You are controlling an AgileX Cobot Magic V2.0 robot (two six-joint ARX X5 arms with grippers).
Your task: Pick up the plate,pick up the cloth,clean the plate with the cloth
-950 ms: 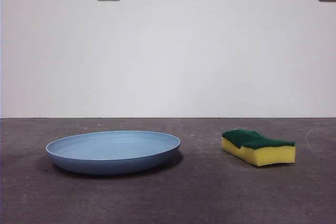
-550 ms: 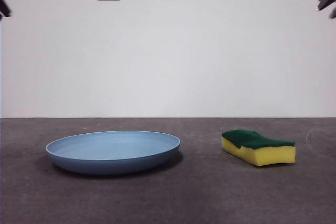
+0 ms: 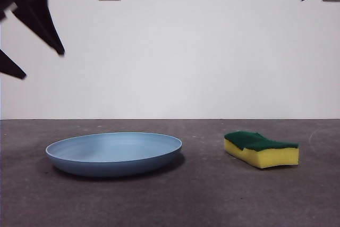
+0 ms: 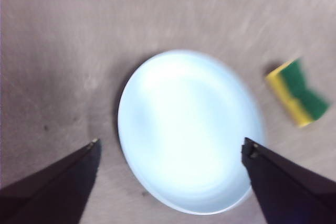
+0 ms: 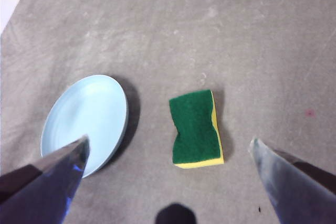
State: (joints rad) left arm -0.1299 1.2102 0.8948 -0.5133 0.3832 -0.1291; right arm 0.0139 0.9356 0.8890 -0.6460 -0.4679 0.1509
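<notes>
Nothing picked up yet: plate (image 3: 113,153) & cloth (image 3: 261,149) both flat on table (image 3: 202,200), well apart.

Plate straight below left gripper (image 4: 170,148), framed between its wide-spread jaws, no contact; in front view left gripper (image 3: 32,30) high above plate's outer side. Cloth (really a yellow sponge, green scour pad up) under right gripper (image 5: 170,148), about centred between its splayed jaws, plate off to one side; only a dark jaw tip at front view's top corner. Both claws open, empty. Left to do: grab plate, grab cloth, wipe. All 3 steps pending, judging by layout.
</notes>
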